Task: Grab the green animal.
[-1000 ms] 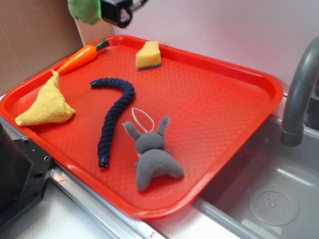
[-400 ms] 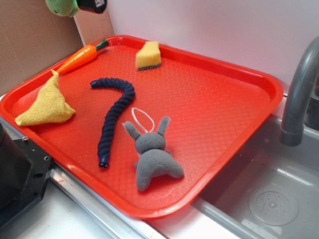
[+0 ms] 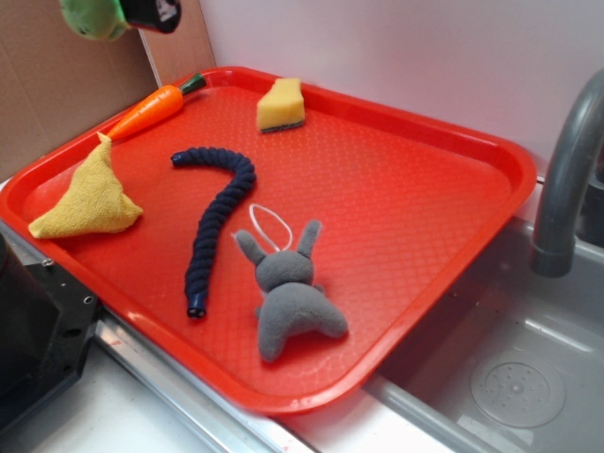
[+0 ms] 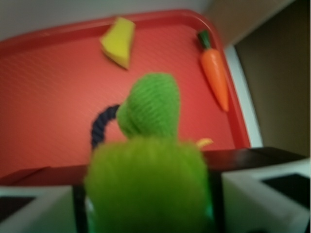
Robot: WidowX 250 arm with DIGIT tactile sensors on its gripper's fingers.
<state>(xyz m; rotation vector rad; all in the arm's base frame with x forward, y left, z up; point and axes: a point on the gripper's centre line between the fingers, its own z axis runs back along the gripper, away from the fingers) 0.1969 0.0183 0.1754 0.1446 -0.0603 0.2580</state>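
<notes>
the gripper [image 3: 132, 11] sits at the top-left edge of the exterior view, high above the tray's left part, w/ most of it cut off by the frame. the green animal [image 3: 92, 17] is clamped in it, well clear of the tray. in the wrist view the animal [image 4: 148, 165] fills the lower middle, fuzzy lime body nearest the cam and smoother green head pointing away, pinched between the 2 fingers [image 4: 265, 199] closed against its sides; the gripper [image 4: 148, 204] mid is hidden by the plush. on the tray: a carrot [image 3: 151, 109] at the far-left rim, a sponge [image 3: 280, 104] near the far edge, a yellow cloth [image 3: 90, 198] at the left side, a dark blue rope [image 3: 215, 222] curving down the middle, and a grey bunny [image 3: 288, 297] near the front, just right of the rope's lower end, not touching it. a sink [image 3: 510, 377] and faucet [image 3: 566, 170] sit right of the tray. wrist view is blurry; below the animal it shows the carrot, sponge and a loop of rope.
</notes>
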